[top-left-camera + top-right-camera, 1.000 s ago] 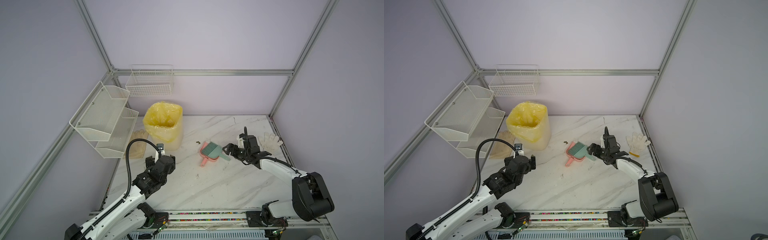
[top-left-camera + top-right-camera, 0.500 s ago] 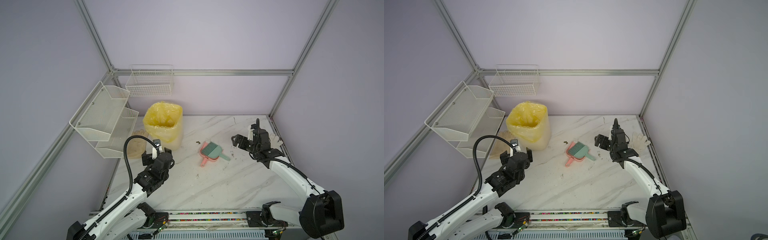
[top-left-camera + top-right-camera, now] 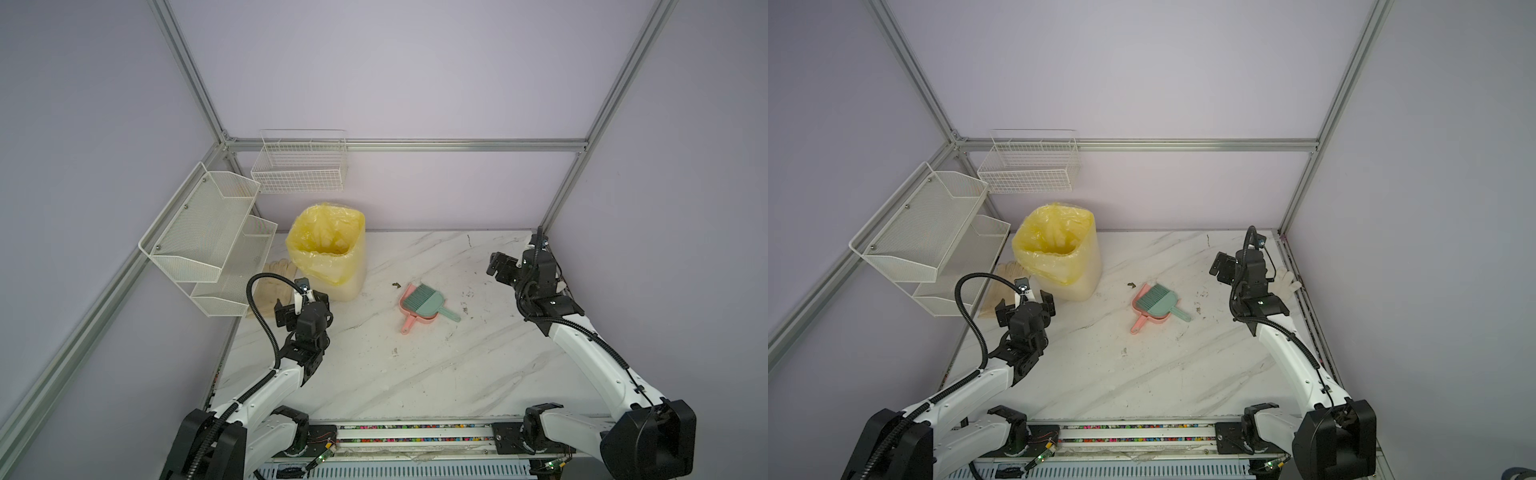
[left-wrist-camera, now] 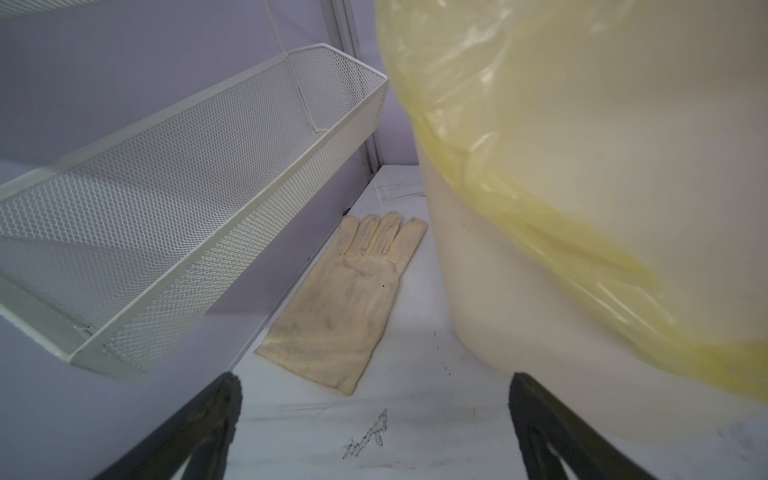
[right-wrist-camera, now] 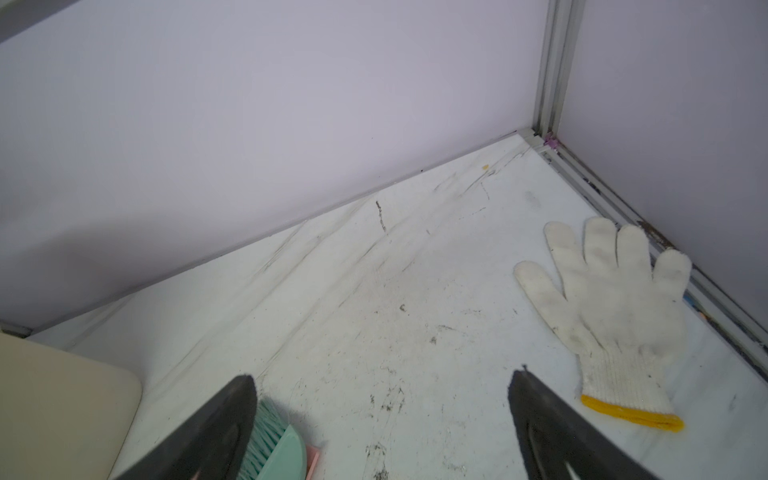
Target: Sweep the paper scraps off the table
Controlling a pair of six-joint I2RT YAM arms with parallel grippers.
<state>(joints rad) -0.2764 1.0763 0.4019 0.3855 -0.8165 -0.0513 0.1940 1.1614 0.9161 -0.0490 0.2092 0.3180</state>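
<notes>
The table (image 3: 415, 374) is lying beneath both grippers. The left gripper (image 4: 374, 377) is hovering spread wide, empty, beside the bin (image 4: 582, 208). The right gripper (image 5: 382, 376) is hovering spread wide, empty, near the dustpan (image 3: 409, 323). A purple paper scrap (image 5: 552, 142) is sitting well ahead of it, in the corner.

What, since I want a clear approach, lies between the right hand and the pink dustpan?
The green brush's handle, then bare table with a few dark smudges between the right hand and the pink dustpan; both top views show that stretch.

white grey-veined table (image 3: 415, 374), flat, dark-speckled, smudged.
</notes>
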